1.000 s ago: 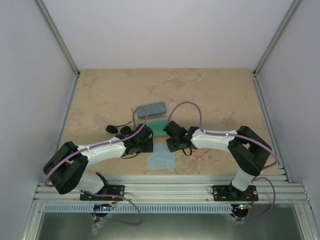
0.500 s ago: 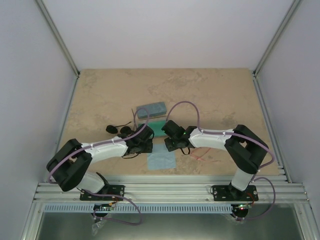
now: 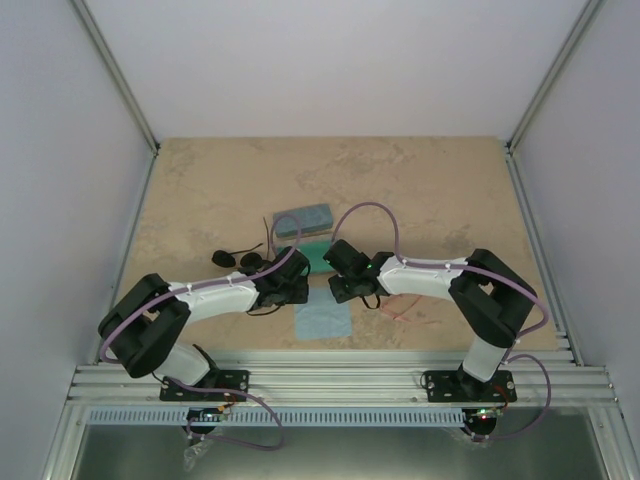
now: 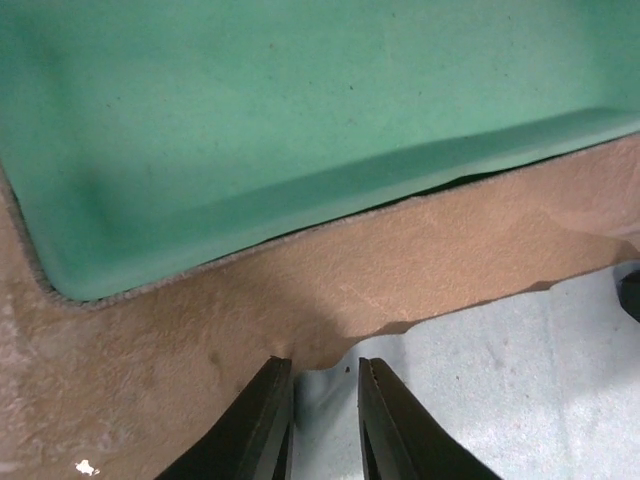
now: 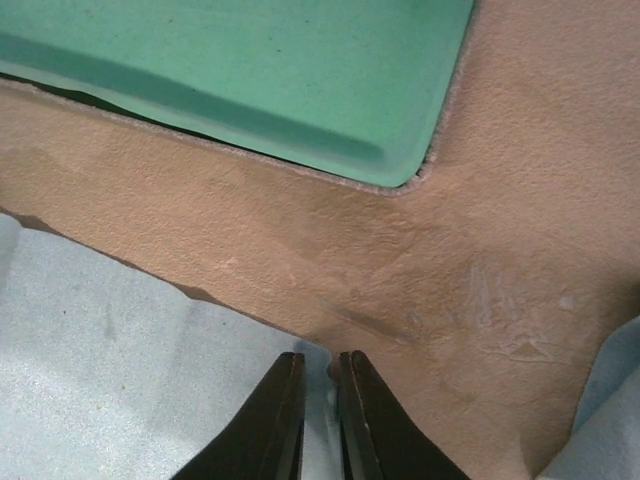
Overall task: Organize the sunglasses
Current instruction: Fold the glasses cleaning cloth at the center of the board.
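We're looking into a robot lab cell here: bare white walls (image 3: 60, 150) on three sides, aluminium posts (image 3: 115, 75) running up the corners. The left arm (image 3: 215, 293) and right arm (image 3: 430, 280), both white, are bolted to a slotted metal rail (image 3: 330, 378) at the near edge of a tan table (image 3: 420, 190). Purple cables (image 3: 372, 206) loop off them.
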Tool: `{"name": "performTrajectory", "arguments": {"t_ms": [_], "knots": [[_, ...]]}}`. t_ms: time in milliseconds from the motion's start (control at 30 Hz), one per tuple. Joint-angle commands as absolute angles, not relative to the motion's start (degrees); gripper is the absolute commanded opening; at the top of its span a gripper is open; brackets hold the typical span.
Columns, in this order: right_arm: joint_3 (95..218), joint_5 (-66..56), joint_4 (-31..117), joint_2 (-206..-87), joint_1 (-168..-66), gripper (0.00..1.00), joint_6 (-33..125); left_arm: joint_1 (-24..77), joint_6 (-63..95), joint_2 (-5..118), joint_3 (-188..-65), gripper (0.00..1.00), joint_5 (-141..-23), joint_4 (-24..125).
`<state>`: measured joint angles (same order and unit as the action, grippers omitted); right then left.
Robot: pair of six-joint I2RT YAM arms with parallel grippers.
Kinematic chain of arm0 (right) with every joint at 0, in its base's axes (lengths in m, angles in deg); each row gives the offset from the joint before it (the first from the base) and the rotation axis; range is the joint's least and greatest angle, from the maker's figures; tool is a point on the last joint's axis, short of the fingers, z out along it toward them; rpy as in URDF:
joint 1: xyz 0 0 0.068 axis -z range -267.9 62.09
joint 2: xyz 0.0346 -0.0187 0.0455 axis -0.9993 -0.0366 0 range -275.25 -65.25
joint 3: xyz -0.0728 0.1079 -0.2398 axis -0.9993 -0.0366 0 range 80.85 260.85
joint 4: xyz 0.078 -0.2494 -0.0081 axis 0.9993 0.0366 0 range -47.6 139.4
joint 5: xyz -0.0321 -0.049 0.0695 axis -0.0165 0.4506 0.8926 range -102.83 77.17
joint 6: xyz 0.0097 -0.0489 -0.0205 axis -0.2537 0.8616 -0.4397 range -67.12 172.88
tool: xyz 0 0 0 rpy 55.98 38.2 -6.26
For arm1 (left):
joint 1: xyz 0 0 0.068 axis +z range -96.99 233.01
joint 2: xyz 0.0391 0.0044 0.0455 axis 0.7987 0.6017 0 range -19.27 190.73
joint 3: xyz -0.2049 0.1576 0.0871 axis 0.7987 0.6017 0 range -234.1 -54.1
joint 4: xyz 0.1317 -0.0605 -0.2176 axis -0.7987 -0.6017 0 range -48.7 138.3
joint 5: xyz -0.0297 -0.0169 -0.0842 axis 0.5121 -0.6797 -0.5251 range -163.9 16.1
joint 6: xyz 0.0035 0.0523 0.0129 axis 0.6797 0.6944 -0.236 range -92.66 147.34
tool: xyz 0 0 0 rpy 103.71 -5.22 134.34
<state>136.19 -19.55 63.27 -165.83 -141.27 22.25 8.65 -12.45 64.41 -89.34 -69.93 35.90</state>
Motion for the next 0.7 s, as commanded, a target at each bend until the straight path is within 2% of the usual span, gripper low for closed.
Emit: {"name": "performTrajectory", "arguments": {"t_ms": [0,133,233,667], "knots": [[136.3,-17.9,63.0,-167.1,-141.1,0.10,23.0,8.4,-12.5,64.8,-87.9,0.19,-72.8,34.0],[136.2,-18.3,62.7,-166.8,-141.1,0.02,22.9,8.4,-12.2,64.4,-87.8,0.10,-72.1,34.2],[136.3,-18.9,62.6,-166.4,-141.1,0.01,22.8,8.4,-12.1,64.5,-88.2,0.00,-72.0,34.8],[135.4,-21.0,59.0,-160.0,-139.0,0.01,23.9,9.6,-9.3,58.7,-90.9,0.00,-67.5,34.1]]}}
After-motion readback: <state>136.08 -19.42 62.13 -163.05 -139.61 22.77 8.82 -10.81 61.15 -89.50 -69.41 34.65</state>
